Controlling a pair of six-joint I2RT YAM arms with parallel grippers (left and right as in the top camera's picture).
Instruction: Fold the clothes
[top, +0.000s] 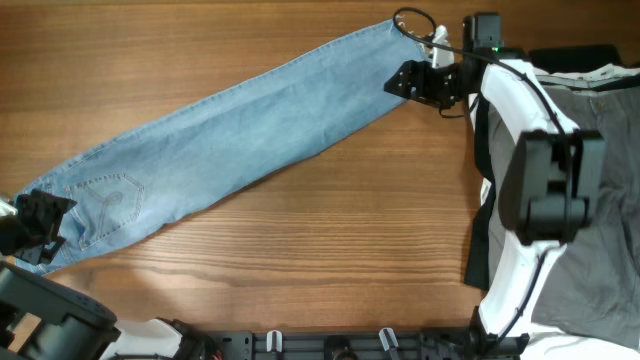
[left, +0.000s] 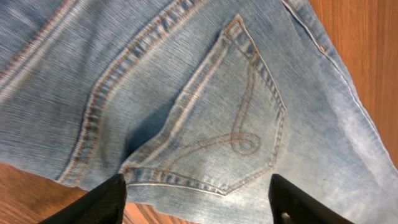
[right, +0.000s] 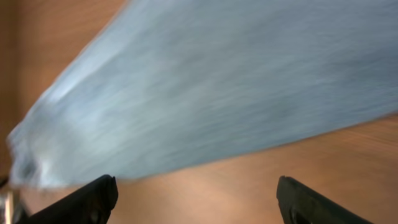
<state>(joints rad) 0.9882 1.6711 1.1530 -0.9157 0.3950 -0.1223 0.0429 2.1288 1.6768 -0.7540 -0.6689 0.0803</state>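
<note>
jeans (top: 230, 140) stretched out flat | left gripper (top: 40, 225) spread wide at near-left end | right gripper (top: 415, 82) spread wide at far-right end | risk: pinching 1 layer, fold goes crooked

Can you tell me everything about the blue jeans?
The light blue denim jeans lie flat and stretched out diagonally on the wooden table, waist end lower left, leg hem upper right. One back pocket with curly tan stitching faces up. The open left gripper hovers at the waist, the open right gripper by the hem.
</note>
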